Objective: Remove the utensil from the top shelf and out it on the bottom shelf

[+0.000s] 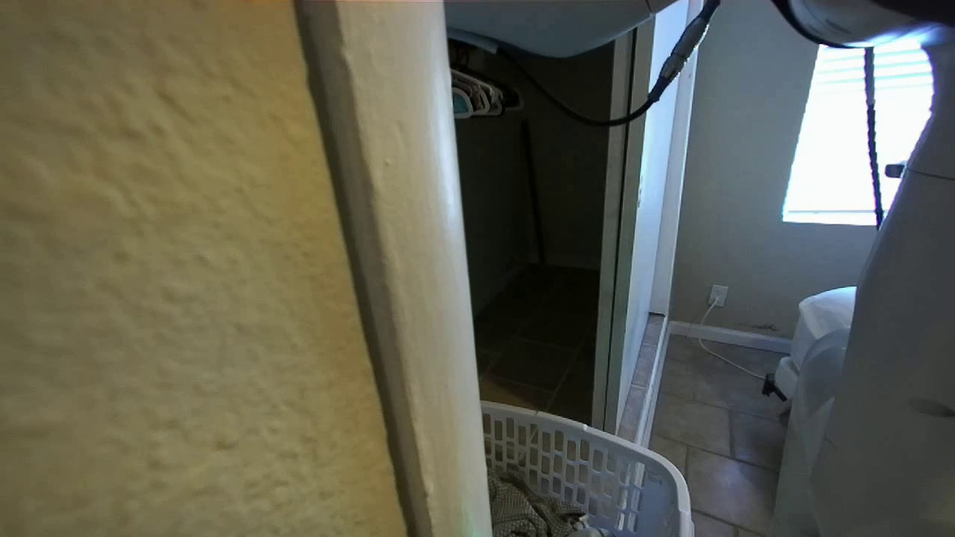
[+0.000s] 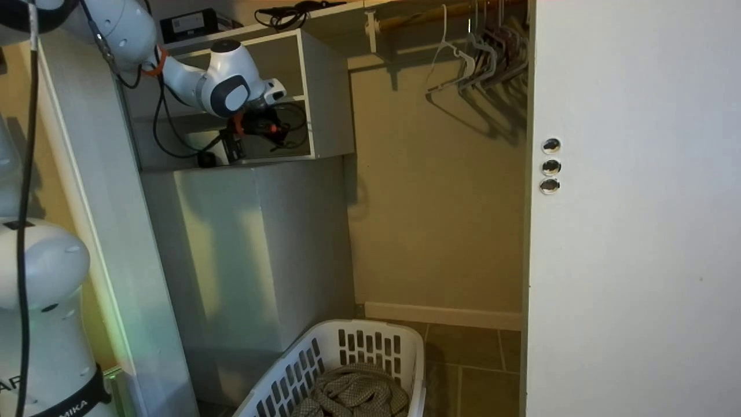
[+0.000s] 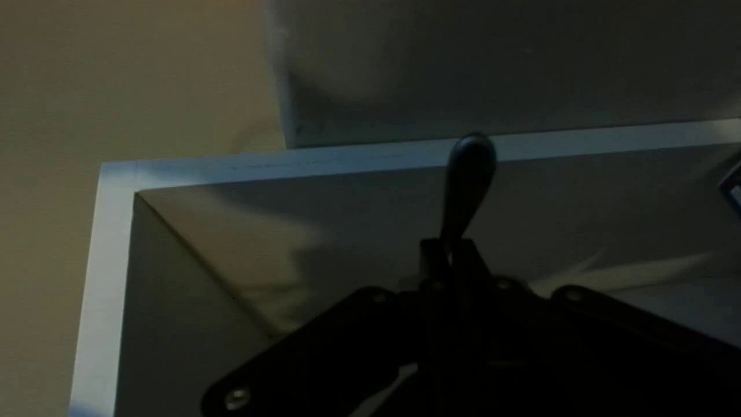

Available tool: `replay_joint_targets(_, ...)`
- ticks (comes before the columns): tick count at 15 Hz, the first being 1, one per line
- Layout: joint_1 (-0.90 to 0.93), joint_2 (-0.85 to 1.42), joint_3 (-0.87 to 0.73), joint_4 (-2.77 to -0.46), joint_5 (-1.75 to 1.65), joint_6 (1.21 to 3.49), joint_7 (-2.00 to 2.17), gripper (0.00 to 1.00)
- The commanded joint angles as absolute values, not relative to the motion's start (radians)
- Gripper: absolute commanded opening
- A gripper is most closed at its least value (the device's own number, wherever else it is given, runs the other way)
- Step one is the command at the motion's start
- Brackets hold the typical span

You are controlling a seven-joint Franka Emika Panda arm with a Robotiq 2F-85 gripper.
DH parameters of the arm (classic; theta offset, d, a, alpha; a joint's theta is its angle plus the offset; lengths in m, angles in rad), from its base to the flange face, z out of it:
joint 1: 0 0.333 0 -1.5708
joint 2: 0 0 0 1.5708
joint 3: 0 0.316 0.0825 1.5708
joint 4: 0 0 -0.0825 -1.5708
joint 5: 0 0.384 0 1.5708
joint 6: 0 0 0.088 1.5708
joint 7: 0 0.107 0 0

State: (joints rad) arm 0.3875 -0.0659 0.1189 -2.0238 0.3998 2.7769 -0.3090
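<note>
The utensil [image 3: 470,174] shows in the wrist view as a dark, rounded, spoon-like end sticking out past my fingertips. My gripper [image 3: 449,250] is shut on its narrow part; the rest of it is hidden by the dark fingers. In an exterior view my gripper [image 2: 271,126] is at the front of the lower compartment of the white shelf unit [image 2: 327,101], below the middle shelf board [image 2: 298,98]. The bottom board [image 3: 347,159] crosses the wrist view, which appears upside down. I cannot make out the utensil in either exterior view.
A grey box-like block [image 2: 220,231] stands under the shelf unit. A black-and-white item [image 2: 233,146] sits at the compartment's left. A black box [image 2: 188,24] and cable [image 2: 292,13] lie on top. Hangers [image 2: 480,58] hang at right. A laundry basket [image 2: 382,327] stands below.
</note>
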Motion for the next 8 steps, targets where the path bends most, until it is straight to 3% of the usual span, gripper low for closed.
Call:
replay_joint_targets(1,0.390,-0.027,0.118,-1.988,0.411,2.772,-0.323,0.02)
replay_joint_targets(8,0.379,0.007,0.111,-1.966,0.408,2.780,-0.311,0.02)
